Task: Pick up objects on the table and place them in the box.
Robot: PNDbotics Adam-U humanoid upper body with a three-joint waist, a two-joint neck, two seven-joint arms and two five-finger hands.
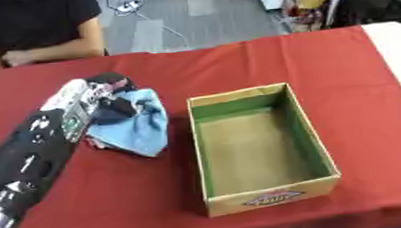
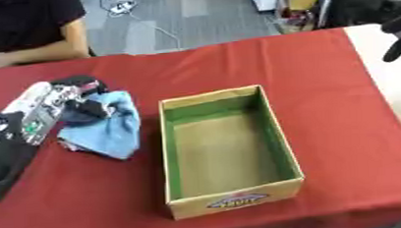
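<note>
The box (image 1: 262, 149) sits empty near the desk's (image 1: 321, 55) front edge, so nothing is placed yet. The left robot hand (image 1: 108, 98) is curled on a light blue cloth (image 1: 140, 126) held up just left of the box, toward the desk's left side. Only the right eye view shows the right robot hand (image 2: 398, 36) at the far right; whether it is open or closed I cannot tell.

Left hand (image 1: 100, 99) is holding up the blue cloth (image 1: 140, 126); w/ box (image 1: 208, 150) wall just to its right, bare red table (image 1: 114, 199) lying open below.
</note>
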